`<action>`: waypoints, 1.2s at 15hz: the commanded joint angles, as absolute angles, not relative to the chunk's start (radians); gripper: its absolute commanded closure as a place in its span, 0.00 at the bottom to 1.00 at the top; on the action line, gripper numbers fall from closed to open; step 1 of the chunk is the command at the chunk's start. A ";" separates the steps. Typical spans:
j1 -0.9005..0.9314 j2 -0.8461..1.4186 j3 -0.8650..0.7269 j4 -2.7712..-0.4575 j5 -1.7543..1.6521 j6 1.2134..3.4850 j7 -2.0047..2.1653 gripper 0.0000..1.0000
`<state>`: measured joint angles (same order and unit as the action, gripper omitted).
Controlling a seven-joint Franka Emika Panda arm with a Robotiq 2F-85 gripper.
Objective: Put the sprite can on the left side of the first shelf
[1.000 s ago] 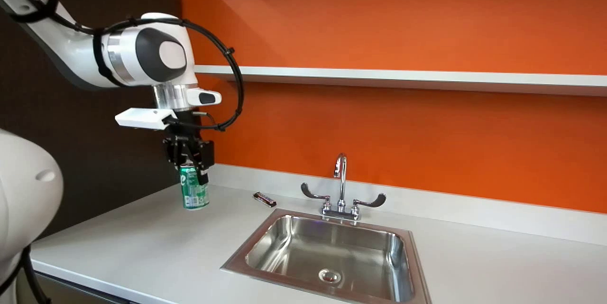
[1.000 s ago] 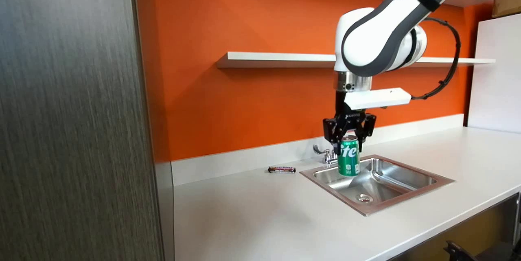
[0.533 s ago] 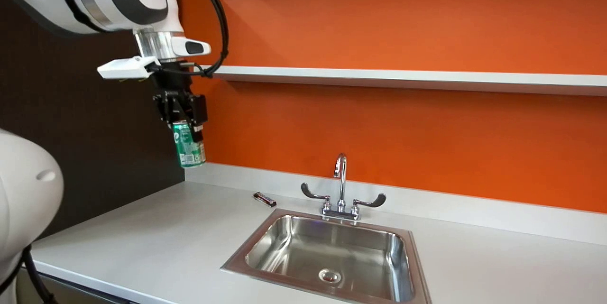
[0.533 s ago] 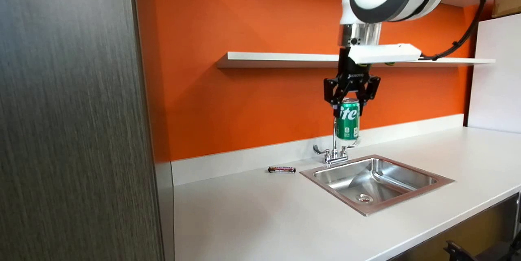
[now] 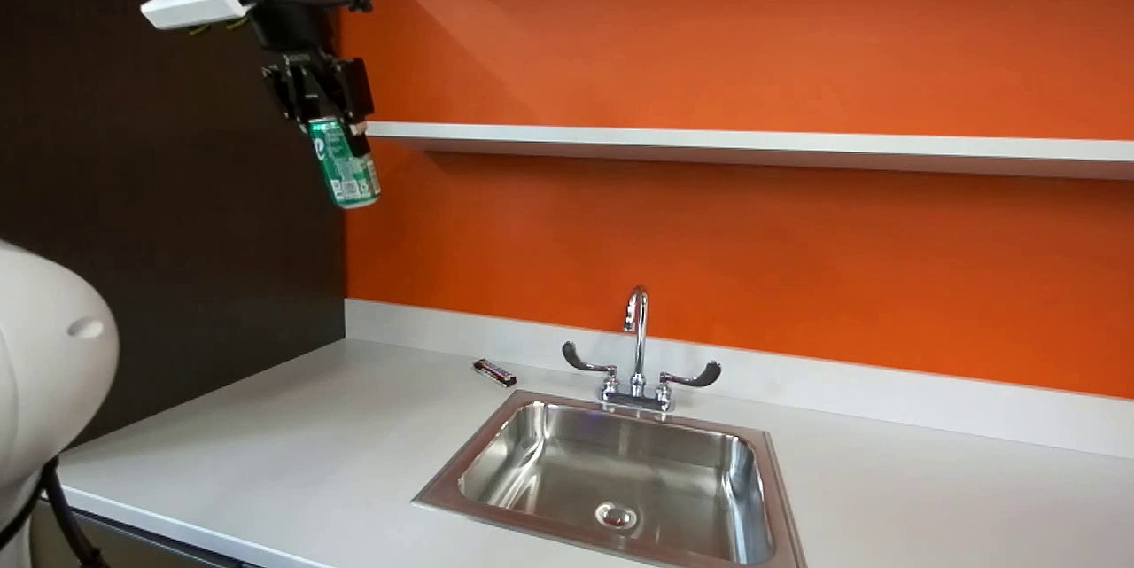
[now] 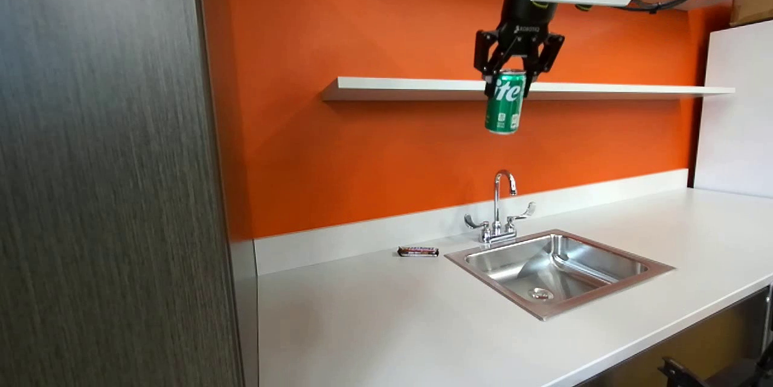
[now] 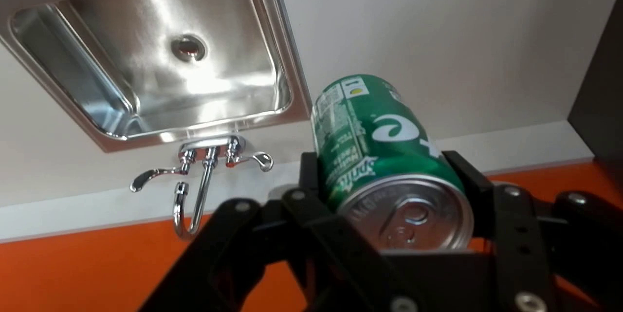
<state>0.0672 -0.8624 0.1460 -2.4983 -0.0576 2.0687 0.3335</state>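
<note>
Glossy, cylindrical sprite can (image 7: 375,132) in black gripper (image 6: 508,89)

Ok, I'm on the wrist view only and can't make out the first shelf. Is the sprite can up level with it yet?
Observer: Not fully, as far as I can judge: in both exterior views most of the sprite can shows lower than the front edge of the first shelf.
Operator: Right. Is it hanging straight?
Observer: No, in an exterior view it leans, with its base off to the right in the picture.
Operator: And is there anything down below that I can't see?
Observer: Yes, a small wrapped item lies on the countertop, left of the sink in both exterior views.
</note>
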 commanded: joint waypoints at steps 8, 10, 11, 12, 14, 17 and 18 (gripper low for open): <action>0.014 -0.747 0.177 -2.200 -0.052 2.095 0.340 0.61; -0.002 -0.691 0.184 -2.136 -0.060 2.101 0.349 0.61; -0.012 -0.659 0.189 -2.101 -0.065 2.100 0.354 0.61; -0.021 -0.632 0.195 -2.072 -0.071 2.104 0.360 0.61; -0.040 -0.572 0.210 -2.006 -0.086 2.103 0.377 0.61; -0.054 -0.487 0.224 -1.916 -0.114 2.099 0.402 0.61; -0.057 -0.457 0.229 -1.889 -0.124 2.103 0.415 0.61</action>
<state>-0.0252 -0.5588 0.1972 -2.0126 -0.0847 2.1056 0.3627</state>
